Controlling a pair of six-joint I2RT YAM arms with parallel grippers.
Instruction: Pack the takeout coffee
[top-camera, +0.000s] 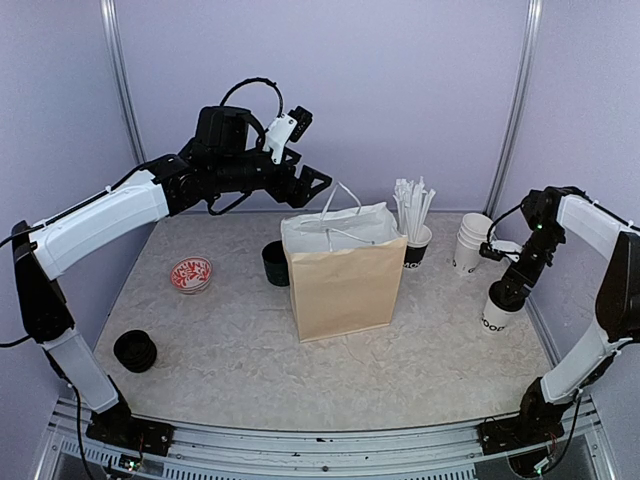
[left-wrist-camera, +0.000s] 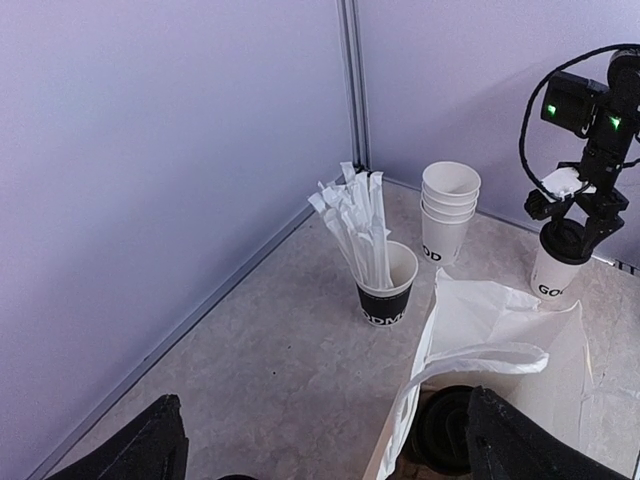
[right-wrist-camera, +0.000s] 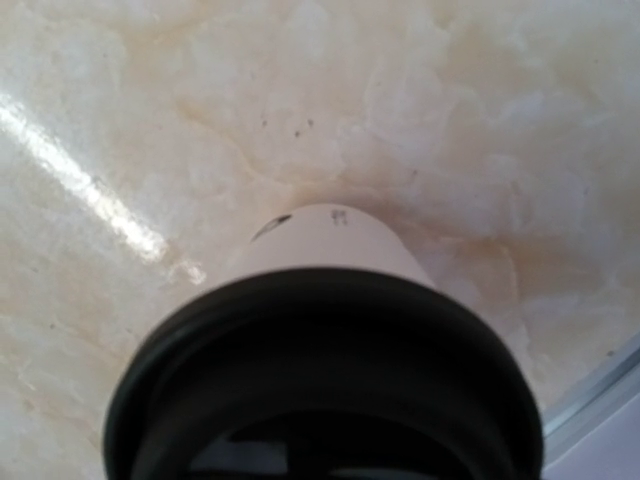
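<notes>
While left jaws hang wide over the bag (top-camera: 345, 285), right jaws cap the edge-side takeout coffee (top-camera: 496, 318), grip unclear.

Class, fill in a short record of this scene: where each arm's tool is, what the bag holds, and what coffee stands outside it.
left tool: open, empty, raised by the mouth of the paper bag
right tool: at the lid of a lidded cup standing outside the bag; grip unclear
bag contents: a black lid visible inside
other items: stack of lidless cups, cup of straws
</notes>
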